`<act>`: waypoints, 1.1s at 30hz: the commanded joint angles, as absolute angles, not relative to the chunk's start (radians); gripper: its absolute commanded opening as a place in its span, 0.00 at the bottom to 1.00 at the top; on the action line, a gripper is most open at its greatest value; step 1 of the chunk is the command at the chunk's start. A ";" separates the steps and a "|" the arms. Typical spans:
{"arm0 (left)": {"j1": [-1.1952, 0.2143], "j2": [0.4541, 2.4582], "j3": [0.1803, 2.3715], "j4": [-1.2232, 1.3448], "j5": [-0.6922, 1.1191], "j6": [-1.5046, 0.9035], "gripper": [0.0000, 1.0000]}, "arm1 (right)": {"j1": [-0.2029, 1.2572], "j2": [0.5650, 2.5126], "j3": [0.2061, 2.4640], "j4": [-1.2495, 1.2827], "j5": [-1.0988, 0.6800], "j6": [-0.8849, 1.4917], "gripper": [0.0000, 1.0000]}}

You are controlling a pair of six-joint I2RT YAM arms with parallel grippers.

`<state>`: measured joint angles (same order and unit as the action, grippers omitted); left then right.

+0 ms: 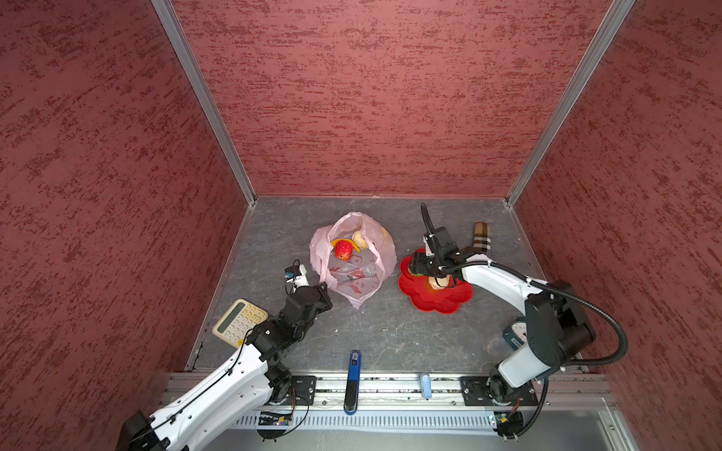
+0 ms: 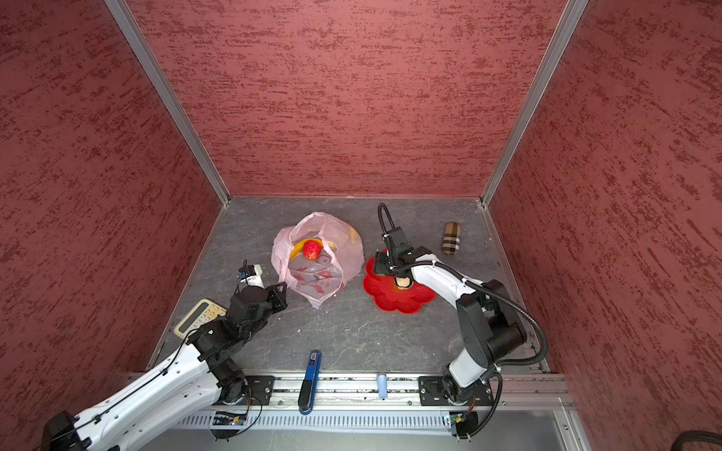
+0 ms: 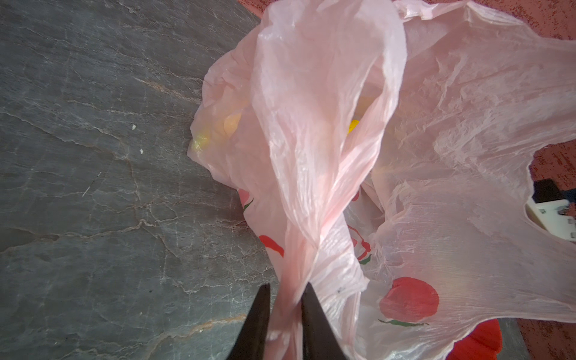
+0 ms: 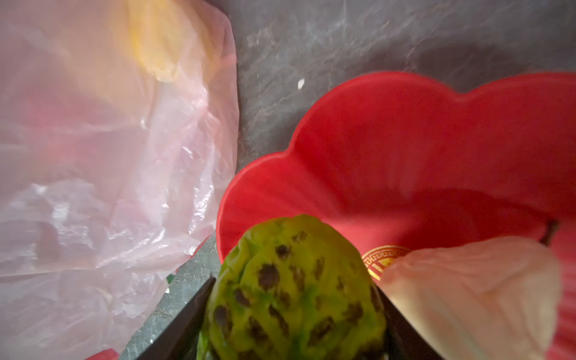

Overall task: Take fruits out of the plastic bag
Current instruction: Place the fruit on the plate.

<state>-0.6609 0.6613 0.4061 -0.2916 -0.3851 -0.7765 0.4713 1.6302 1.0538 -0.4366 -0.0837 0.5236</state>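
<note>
Grey table point(image 1: 390, 332): stone-look top w/ pale veins; everything sits on it, red-walled booth round three sides.
Plastic bag point(image 1: 351, 269): pale pink, thin, crinkly, mid-table toward the back wall, mouth gaping upward. We see red fruit prints on the film in the left wrist view point(image 3: 408, 299). The plastic bag lies just beside the plate; whether they touch we can't tell.
Red plate point(image 1: 437, 300): flower-shaped, on the bag's right in both top views; gold emblem at its centre, seen by the right wrist cam point(image 4: 405, 140).
Left gripper point(image 3: 285, 285): fingers pinched together on a twisted strip of the bag's film, prob. a handle – the strip runs up from the jaws to the bag's mouth.
Right gripper point(image 4: 296, 283): jaws clamped on either side of the green fruit, above the plate's bag-side edge.
Calculator point(image 1: 238, 322): cream, near the left wall, partly under the left arm.
Plaid case point(image 1: 481, 238): behind the plate, well apart from the bag.
Green fruit point(image 4: 296, 296): bumpy, dark-spotted, out of the bag – contact w/ the plate we can't tell.
Beige fruit point(image 1: 435, 283): lying on the plate, just beside the green one.
Strawberry point(image 1: 344, 250): red, bumpy, inside the bag's open mouth.
Banana point(image 2: 299, 250): yellow, in the bag, behind and partly under the strawberry.
Beige lump point(image 1: 360, 239): in the bag too, next to the strawberry.
</note>
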 commanded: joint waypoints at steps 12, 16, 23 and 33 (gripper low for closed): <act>-0.648 0.641 0.417 -0.303 -0.391 -0.766 0.20 | 0.482 1.704 1.048 -0.423 -0.076 0.532 0.57; -0.649 0.632 0.416 -0.311 -0.393 -0.766 0.20 | 0.483 1.726 1.048 -0.428 -0.069 0.531 0.60; -0.648 0.621 0.410 -0.319 -0.396 -0.771 0.20 | 0.483 1.736 1.049 -0.434 -0.048 0.526 0.68; -0.647 0.624 0.412 -0.310 -0.393 -0.768 0.20 | 0.483 1.695 1.079 -0.468 -0.001 0.512 0.82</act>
